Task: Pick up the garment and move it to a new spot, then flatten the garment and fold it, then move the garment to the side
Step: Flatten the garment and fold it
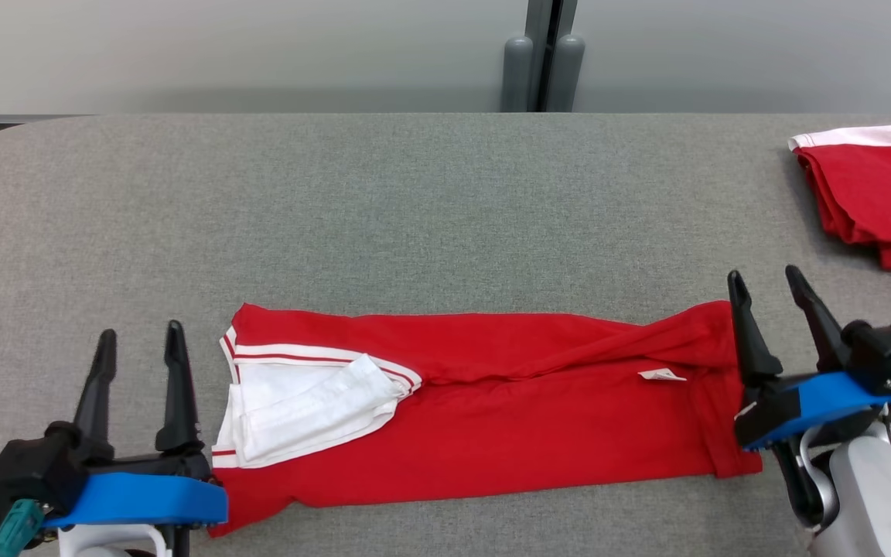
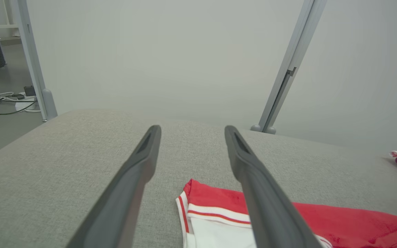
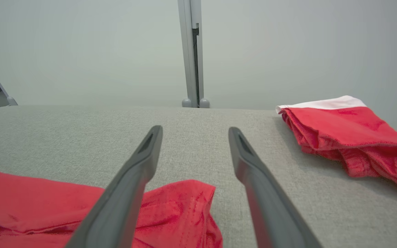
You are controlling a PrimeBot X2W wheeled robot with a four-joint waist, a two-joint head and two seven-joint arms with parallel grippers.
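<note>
- I'm looking down on the grey table (image 1: 445, 193), which is taking up most of the head view.
- The red garment (image 1: 507, 418) is lying across the table's near part as a long folded band, stretching from one claw to the other.
- A second red garment (image 1: 875, 193) is sitting bunched at the far right edge, well apart from the first.
- My left gripper (image 1: 141, 331) is hovering just beside the collar end, fingers spread wide and gripping nothing.
- My right gripper (image 1: 764, 272) is sitting at the hem end, likewise released and empty. Its inner finger is overlapping the cloth's edge, and I can't tell whether it's touching.
- The white collar (image 1: 298, 410) is lying crumpled at the garment's left end.
- A small white tag (image 1: 662, 375) is showing near the right end.
</note>
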